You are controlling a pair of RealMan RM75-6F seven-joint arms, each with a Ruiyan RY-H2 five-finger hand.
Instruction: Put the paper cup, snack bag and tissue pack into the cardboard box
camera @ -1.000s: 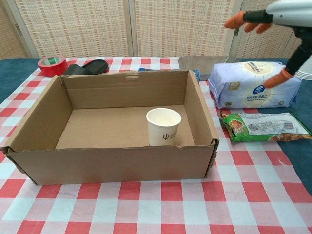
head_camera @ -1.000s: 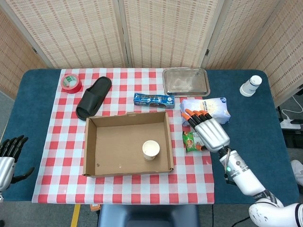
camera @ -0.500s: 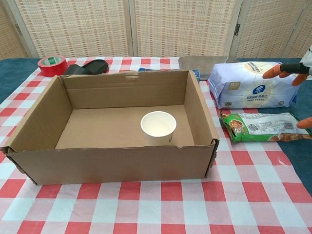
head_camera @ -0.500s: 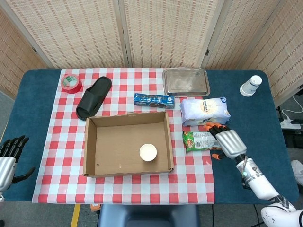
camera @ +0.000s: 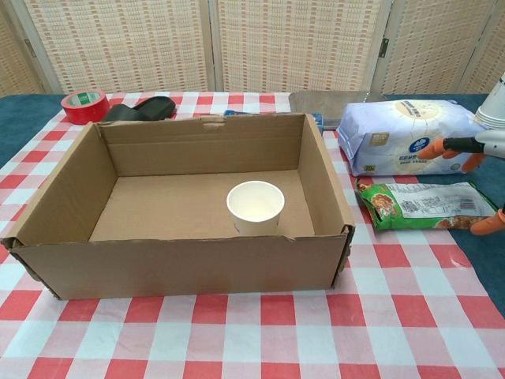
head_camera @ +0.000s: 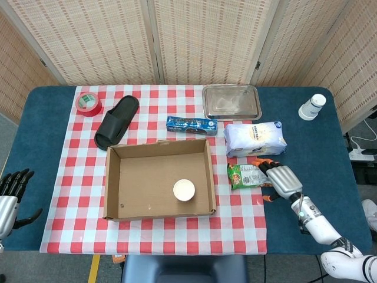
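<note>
At the far left edge of the head view, the left hand [head_camera: 12,188] hangs over the table [head_camera: 41,147], fingers loosely spread and holding nothing; the chest view does not show it at all. On the checked cloth [head_camera: 76,177] lie a roll of red tape [head_camera: 88,103] and a black slipper [head_camera: 116,121], both seen from above in the head view and only as low shapes behind the box in the chest view. The cardboard box [head_camera: 115,183] sits open in the middle, and the paper cup [head_camera: 184,190] stands upright inside it, toward the right side of the floor. The chest view looks into the cup from the front and hides the blue packet [head_camera: 191,123] behind the box's back wall, apart from a sliver. A metal tray [head_camera: 231,101] lies beyond that. Right of the box, the tissue pack [head_camera: 255,138] lies on the cloth, with the snack bag [head_camera: 246,175] just in front of it; their printing is too small to read. The right hand [head_camera: 278,178] hovers at the snack bag's right end, thumb and fingers apart around it, not clearly gripping; contact cannot be judged. The chest view shows its orange fingertips [camera: 435,148] and part of its dark finger and white body. A white cup stack [head_camera: 311,107] stands far right.
</note>
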